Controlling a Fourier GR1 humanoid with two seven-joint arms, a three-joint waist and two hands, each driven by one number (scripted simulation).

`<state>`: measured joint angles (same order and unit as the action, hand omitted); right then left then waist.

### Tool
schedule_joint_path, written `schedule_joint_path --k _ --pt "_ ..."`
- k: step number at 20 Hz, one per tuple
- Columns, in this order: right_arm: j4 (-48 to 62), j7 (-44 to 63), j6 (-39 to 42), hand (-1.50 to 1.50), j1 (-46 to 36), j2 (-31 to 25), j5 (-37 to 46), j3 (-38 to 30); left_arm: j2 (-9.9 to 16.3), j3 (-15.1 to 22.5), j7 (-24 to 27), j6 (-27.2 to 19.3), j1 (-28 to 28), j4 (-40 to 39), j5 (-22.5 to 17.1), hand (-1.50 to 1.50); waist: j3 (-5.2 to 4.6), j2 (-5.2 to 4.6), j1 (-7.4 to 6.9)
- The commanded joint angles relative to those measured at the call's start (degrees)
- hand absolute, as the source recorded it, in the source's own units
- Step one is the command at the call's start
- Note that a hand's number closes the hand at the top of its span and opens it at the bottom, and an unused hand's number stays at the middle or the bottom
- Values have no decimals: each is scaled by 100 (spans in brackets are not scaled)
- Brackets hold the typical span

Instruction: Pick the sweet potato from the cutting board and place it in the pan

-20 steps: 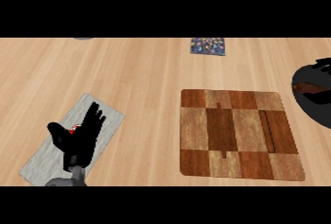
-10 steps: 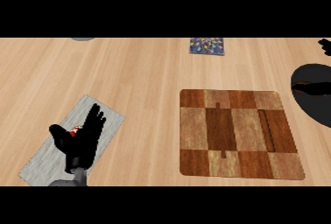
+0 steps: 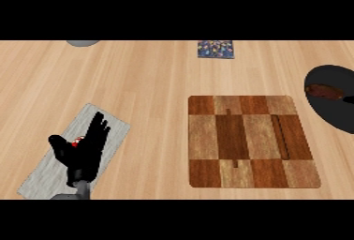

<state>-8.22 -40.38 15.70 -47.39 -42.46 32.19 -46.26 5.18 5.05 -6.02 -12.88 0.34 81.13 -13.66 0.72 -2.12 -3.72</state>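
Observation:
The checkered wooden cutting board (image 3: 252, 140) lies right of centre with nothing on it. At the right edge is the black pan (image 3: 330, 110), partly cut off by the frame. A reddish-brown sweet potato (image 3: 323, 90) lies inside it near its upper rim. My left hand (image 3: 83, 151) rests open at the lower left, fingers straight and pointing up, over a grey cloth. It is far from the board and the pan. A small part of my right hand shows at the right edge, over the pan.
A grey cloth (image 3: 48, 176) lies under the left hand. At the top edge of the wooden counter are a dark patterned square object (image 3: 216, 48) and, to the left, part of a grey round object (image 3: 83, 42).
The dark shape seen above the pan at the upper right is no longer there. The sweet potato still shows in the pan. The left hand has barely moved.

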Motion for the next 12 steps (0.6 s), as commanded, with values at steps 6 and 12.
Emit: schedule_joint_path --k 6,12 --pt "191 -612 2417 -150 665 -758 -301 -161 48 6 -50 15 230 155 -2 0 -7 75 119" --pt "-102 -815 2686 -150 1014 -854 -297 -6 27 -134 -10 31 110 -13 -89 0 -20 93 184"
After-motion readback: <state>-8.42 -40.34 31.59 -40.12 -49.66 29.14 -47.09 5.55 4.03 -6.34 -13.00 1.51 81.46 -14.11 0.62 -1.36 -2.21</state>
